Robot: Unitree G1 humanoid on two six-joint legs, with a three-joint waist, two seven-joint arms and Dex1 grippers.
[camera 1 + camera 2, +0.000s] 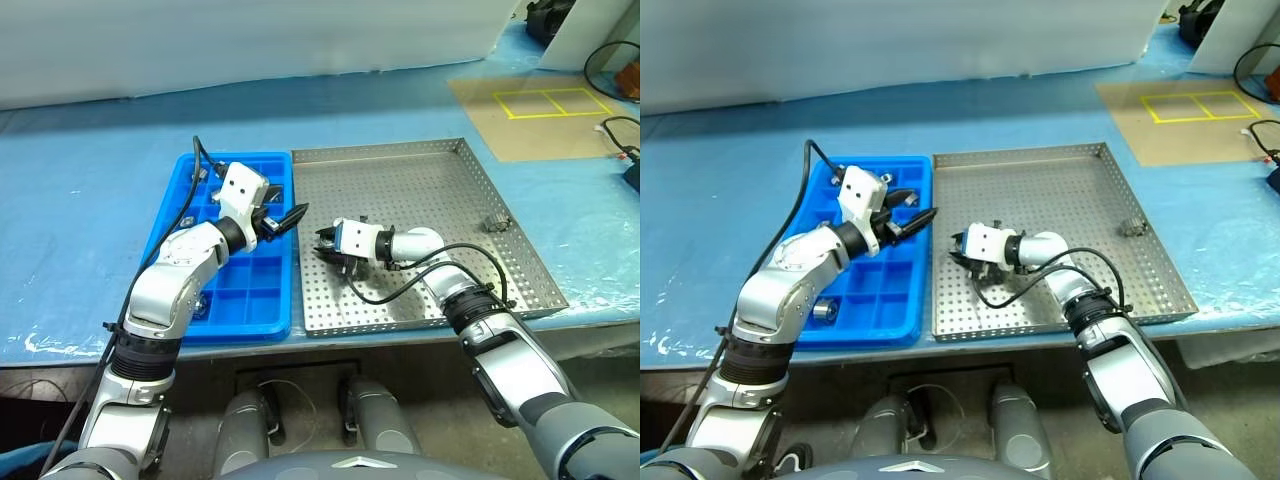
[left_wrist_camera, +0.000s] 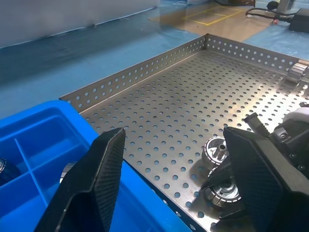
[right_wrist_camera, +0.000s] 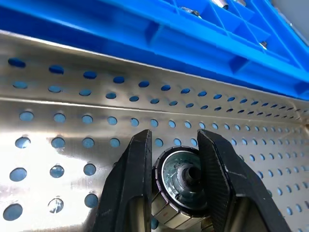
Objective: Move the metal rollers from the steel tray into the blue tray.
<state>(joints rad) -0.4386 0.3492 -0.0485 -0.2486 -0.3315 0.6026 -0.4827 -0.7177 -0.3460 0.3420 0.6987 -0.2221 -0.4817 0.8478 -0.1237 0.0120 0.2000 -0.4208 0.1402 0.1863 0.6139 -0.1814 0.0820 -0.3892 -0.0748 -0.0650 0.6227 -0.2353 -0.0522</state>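
roller in hand: one of the metal rollers sits pinched between the right gripper fingers, low on the steel tray floor by its blue-side wall, so I'd guess the lift comes next.
neighbour roller: left wrist view shows a second roller just beside it.
stray roller: another near the far rim.
blue tray: touching the steel one, short carry.
left gripper: jaws apart, holding nothing, hanging over the trays' shared edge.
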